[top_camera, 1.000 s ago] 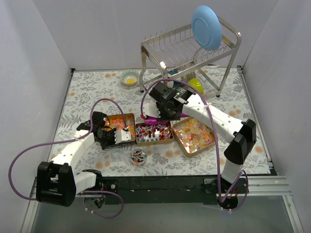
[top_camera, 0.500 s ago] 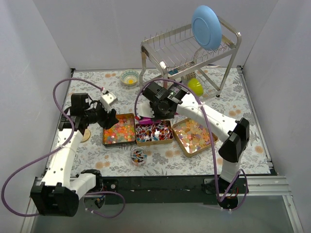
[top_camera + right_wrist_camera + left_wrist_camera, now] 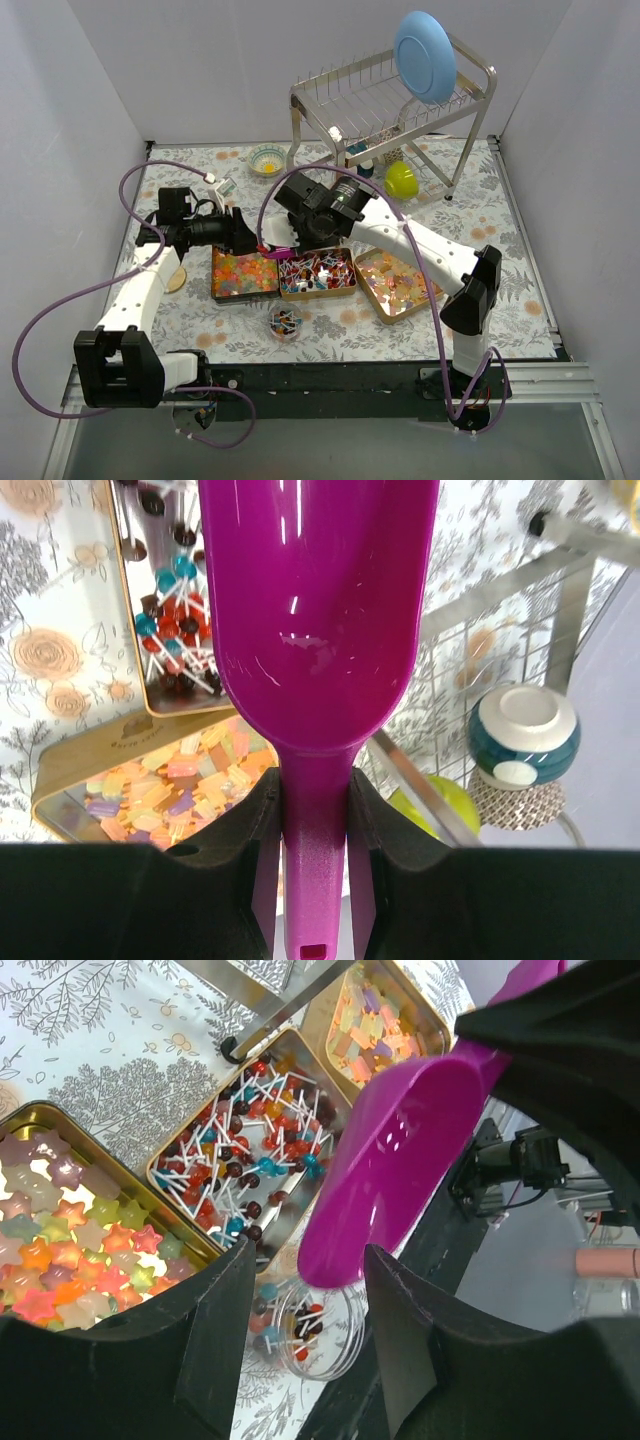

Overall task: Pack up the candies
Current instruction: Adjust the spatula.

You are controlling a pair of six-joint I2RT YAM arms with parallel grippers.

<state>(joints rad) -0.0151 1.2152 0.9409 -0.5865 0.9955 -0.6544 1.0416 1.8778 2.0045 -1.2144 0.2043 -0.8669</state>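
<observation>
Three gold trays lie side by side: star gummies (image 3: 243, 272), red-blue stick sweets (image 3: 318, 270) and translucent yellow-pink unwrapped pieces (image 3: 398, 280). A small clear dish (image 3: 285, 322) in front holds a few stick sweets. My right gripper (image 3: 296, 238) is shut on the handle of a magenta scoop (image 3: 277, 251), whose empty bowl (image 3: 320, 610) hangs between the gummy and stick-sweet trays. My left gripper (image 3: 240, 232) is open just left of the scoop, above the back of the gummy tray. In the left wrist view the scoop (image 3: 400, 1160) hangs beyond my gripper (image 3: 305, 1330), above the clear dish (image 3: 310, 1320).
A steel dish rack (image 3: 390, 100) with a blue plate (image 3: 425, 55) stands at the back. A yellow-green object (image 3: 402, 180) and a teal-white cup (image 3: 523, 730) sit under it. A small bowl (image 3: 266, 159) is back left, and a wooden coaster (image 3: 176, 278) lies left of the trays.
My left arm lifted off the gummy tray, swung back left, then came right toward the scoop. My right arm carried the scoop leftward from the middle tray.
</observation>
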